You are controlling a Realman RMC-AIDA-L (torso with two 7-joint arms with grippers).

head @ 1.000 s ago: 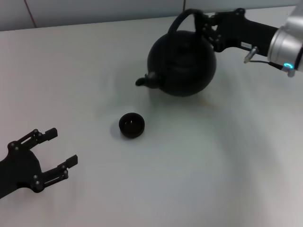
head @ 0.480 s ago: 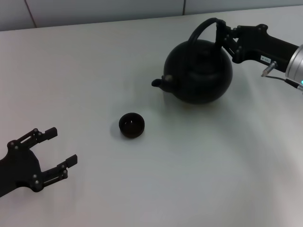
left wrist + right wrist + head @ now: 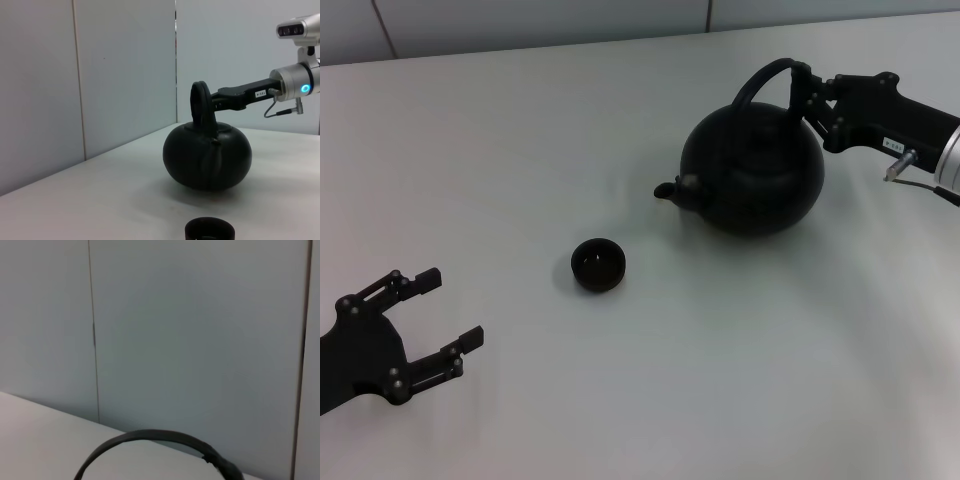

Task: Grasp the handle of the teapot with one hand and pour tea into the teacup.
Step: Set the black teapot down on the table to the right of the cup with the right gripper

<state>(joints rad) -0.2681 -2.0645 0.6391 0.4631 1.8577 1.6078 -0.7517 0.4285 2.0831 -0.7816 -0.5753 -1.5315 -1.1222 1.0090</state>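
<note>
The black teapot (image 3: 752,178) is upright at the right of the table, its spout (image 3: 670,189) pointing left toward the teacup (image 3: 598,264). My right gripper (image 3: 808,97) reaches in from the right and is shut on the arched handle (image 3: 767,77) near its right end. I cannot tell whether the pot rests on the table or hangs just above it. The left wrist view shows the teapot (image 3: 207,157), its handle (image 3: 201,102), the right gripper (image 3: 220,99) and the teacup's rim (image 3: 210,231). The right wrist view shows only the handle's arc (image 3: 160,437). My left gripper (image 3: 451,308) is open and empty at the front left.
The white table (image 3: 740,360) ends at a pale wall (image 3: 520,20) along the back. The teacup stands about half a teapot's width to the left of and nearer than the spout.
My right gripper has carried the teapot to the right and a little nearer, away from the teacup, and the pot has come lower. The left arm and the teacup have not moved.
</note>
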